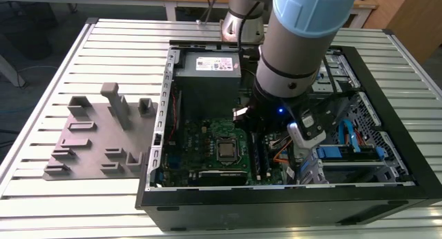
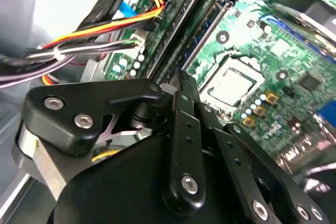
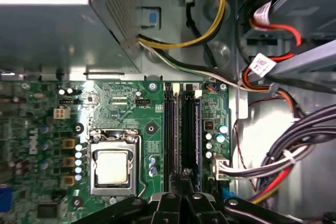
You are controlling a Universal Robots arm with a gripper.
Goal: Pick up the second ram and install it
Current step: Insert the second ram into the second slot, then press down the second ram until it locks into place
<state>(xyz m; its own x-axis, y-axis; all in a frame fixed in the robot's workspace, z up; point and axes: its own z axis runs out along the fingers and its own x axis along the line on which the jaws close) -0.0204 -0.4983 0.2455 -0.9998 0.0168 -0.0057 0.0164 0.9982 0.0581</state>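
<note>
**Item: the second ram** [image 3: 189, 129]. A narrow dark strip seen edge-on, standing in the memory slots [image 3: 170, 129] just beside the processor socket [image 3: 112, 166] on the motherboard [image 3: 131, 103]. In the exterior view it lies lower centre of the frame.

**Gripper** [image 3: 184, 178]. At the slots, directly over the strip. Whether it grasps the strip cannot be told.

**Arm** [image 1: 297, 42]. Enters from the upper centre and reaches down into the computer case [image 1: 276, 208].

**Surroundings.**
- Power supply [image 1: 207, 73], in the case above the board.
- Cable bundle [image 3: 294, 166], beside the slots.
- Grey fixture tray [image 1: 97, 140], at the exterior view's left, on the slatted table [image 1: 124, 37].
</note>
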